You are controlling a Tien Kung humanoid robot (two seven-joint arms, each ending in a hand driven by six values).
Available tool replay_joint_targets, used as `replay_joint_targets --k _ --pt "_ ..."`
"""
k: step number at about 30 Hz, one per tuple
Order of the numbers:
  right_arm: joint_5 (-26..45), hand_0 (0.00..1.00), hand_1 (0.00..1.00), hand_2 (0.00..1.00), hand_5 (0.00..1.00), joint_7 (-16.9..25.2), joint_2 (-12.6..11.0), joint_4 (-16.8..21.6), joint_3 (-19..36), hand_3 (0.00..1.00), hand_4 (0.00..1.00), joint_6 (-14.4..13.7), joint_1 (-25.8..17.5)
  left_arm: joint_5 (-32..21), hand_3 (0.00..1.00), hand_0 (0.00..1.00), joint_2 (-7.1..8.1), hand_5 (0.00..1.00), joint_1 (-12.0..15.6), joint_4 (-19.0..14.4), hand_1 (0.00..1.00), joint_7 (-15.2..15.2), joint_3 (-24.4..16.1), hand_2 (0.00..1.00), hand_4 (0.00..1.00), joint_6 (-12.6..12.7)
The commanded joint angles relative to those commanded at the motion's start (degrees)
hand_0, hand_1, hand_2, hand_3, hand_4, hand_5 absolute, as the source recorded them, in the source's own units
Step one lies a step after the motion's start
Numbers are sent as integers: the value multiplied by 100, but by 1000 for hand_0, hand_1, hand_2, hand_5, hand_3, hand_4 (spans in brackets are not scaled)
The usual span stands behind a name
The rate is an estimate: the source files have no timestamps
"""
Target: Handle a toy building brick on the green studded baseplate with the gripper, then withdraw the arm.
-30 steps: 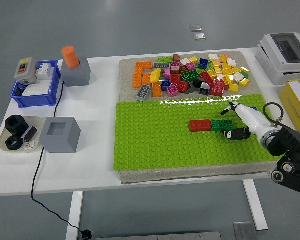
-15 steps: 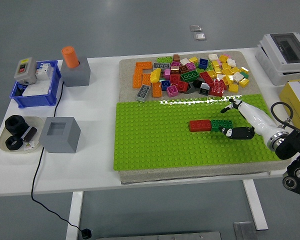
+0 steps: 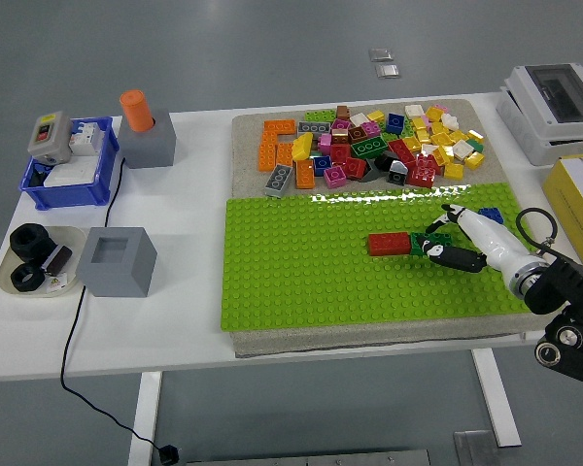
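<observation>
Two bricks sit end to end; my right hand (image 3: 445,245) is open above the green brick (image 3: 429,240), which looks light, stiff, slick: grip its long sides.

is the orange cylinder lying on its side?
No. The orange cylinder stands upright in the grey block at the table's far left.

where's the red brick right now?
In the head view, the red brick sits on the green baseplate, right of centre, with a dark green brick at its right end, where the right hand reaches in.
</observation>
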Motion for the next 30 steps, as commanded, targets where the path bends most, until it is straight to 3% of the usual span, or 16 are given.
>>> replay_joint_targets --k 30 --pt "255 998 946 984 744 79 273 -494 -332 654 636 23 212 7 860 809 -7 609 -3 0 842 -44 2 829 940 2"
